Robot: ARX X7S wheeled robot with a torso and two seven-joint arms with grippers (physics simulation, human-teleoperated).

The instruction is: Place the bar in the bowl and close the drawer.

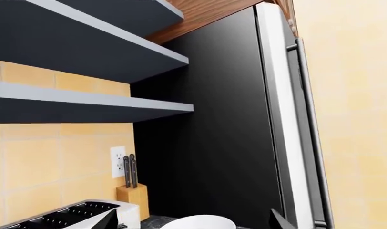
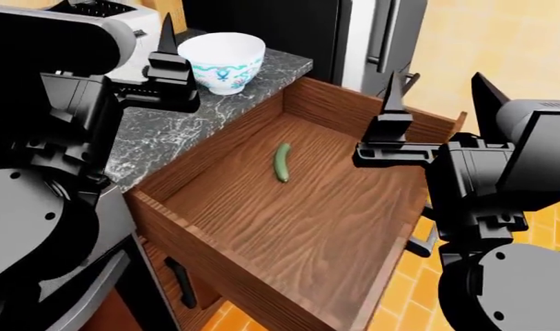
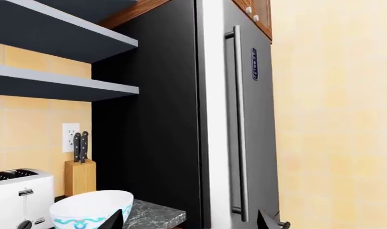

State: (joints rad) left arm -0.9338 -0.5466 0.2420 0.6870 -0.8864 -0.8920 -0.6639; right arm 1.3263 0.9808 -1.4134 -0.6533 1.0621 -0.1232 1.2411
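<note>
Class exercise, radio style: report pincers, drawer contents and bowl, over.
Left pincer and right pincer open, empty. Green bar lying in open drawer. Bowl on counter, empty. Nothing blocking.

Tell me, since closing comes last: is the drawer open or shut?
Open. The drawer is pulled out, its wooden floor exposed with a green bar lying inside.

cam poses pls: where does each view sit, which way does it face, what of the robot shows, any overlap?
Head: up on the robot, looking forward and down at the open drawer, the green bar, the bowl on the counter; both arms, left gripper, right gripper.
Left wrist: near the left gripper, facing the black fridge and shelves; fingertips at the frame edge.
Right wrist: near the right gripper, facing the fridge door; fingertips only.
Shared: bowl and toaster in all three.
</note>
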